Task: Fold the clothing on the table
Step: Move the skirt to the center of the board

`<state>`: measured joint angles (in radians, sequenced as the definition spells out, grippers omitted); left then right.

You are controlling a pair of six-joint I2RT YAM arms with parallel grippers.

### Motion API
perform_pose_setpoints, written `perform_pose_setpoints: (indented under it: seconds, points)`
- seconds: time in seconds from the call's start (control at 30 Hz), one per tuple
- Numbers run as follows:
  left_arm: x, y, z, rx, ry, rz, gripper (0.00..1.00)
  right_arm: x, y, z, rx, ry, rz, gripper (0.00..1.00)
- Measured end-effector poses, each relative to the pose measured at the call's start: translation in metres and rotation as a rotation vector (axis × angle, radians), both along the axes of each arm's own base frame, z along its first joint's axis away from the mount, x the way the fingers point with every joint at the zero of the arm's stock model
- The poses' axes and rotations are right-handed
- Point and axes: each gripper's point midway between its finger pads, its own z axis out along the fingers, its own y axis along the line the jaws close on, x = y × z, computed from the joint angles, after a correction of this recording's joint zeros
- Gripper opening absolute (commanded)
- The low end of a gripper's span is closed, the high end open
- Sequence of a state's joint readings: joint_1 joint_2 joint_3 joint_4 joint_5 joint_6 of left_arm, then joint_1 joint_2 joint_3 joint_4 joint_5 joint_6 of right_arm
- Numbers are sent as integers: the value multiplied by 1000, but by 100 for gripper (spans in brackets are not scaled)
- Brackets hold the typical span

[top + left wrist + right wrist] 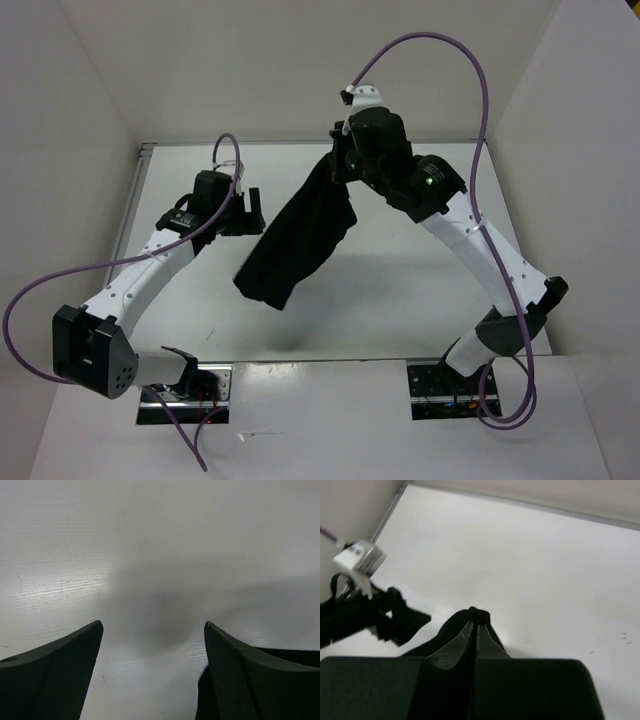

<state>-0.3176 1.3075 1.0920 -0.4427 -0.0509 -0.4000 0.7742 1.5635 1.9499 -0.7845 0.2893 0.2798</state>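
The clothing [298, 243] is a plain black cloth hanging in a bunched, slanted drape above the white table [400, 300]. Its top corner is pinched in my right gripper [340, 165], raised over the far middle of the table. In the right wrist view the right gripper [474, 625] is shut, with a knot of the clothing [476, 614] poking out past its tips. My left gripper [250, 210] hovers just left of the drape and is open. In the left wrist view the left gripper [152, 625] has only bare table [150, 555] between its fingers.
White walls enclose the table on the left, back and right. A thin metal edge [145, 150] runs along the table's far left corner. Purple cables [440, 45] loop above both arms. The left arm [390, 615] shows at the left of the right wrist view.
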Motion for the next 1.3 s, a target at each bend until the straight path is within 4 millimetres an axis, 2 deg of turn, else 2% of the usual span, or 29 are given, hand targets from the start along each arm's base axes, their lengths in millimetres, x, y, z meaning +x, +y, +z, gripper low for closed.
perform_pose_setpoints:
  seconds: [0.1, 0.17, 0.2, 0.23, 0.33, 0.37, 0.43, 0.5, 0.53, 0.57, 0.6, 0.63, 0.67, 0.73, 0.8, 0.87, 1.0, 1.1, 1.13, 1.23, 1.3]
  points:
    - [1, 3, 0, 5, 0, 9, 89, 18, -21, 0, 7, -7, -127, 1]
    - [1, 3, -1, 6, 1, 12, 89, 38, -36, -14, 1, 17, -226, 13]
    - [1, 4, -1, 7, 1, 14, 89, 47, -41, -26, -9, 37, -267, 47]
    - [1, 4, -1, 8, 0, 15, 89, 57, -46, -43, -28, 64, -315, 56]
    - [0, 6, -3, 15, 6, 22, 89, 74, -61, -119, -161, 183, -411, 69]
    - [0, 7, -4, 18, 9, 25, 90, 73, -65, -145, -213, 228, -431, 69]
    - [-2, 10, -8, 23, 17, 30, 90, 68, -74, -184, -306, 299, -457, 71]
    - [-4, 10, -11, 22, 29, 28, 90, 60, -83, -204, -367, 340, -470, 72]
    - [-5, 8, -12, 15, 33, 20, 85, 57, -86, -207, -383, 347, -475, 72]
    - [-6, 6, -14, 5, 37, 7, 78, 56, -87, -207, -388, 345, -472, 72]
    - [-7, 1, -15, -13, 42, -11, 67, 56, -87, -205, -386, 342, -471, 72]
    - [-8, -3, -16, -33, 49, -30, 38, 56, -88, -203, -383, 336, -468, 70]
    - [-9, -9, -19, -54, 59, -49, 28, 55, -88, -201, -382, 333, -466, 70]
    - [-8, -21, -26, -88, 80, -104, 18, 51, -91, -201, -387, 333, -461, 65]
    - [-8, -32, -39, -110, 117, -146, 18, 47, -94, -207, -407, 345, -455, 62]
    - [-11, -44, -57, -123, 175, -187, 23, 45, -99, -220, -423, 368, -450, 62]
    - [-23, -69, -98, -153, 315, -271, 42, 38, -120, -252, -451, 469, -444, 61]
    - [-31, -83, -129, -160, 414, -308, 44, 43, -137, -259, -441, 500, -472, 61]
    - [-33, -86, -140, -159, 444, -313, 30, 45, -142, -259, -435, 502, -483, 61]
    - [-37, -92, -159, -166, 507, -291, 1, 48, -144, -260, -422, 504, -486, 61]
    - [-36, -95, -163, -177, 520, -268, 0, 48, -141, -260, -418, 504, -474, 61]
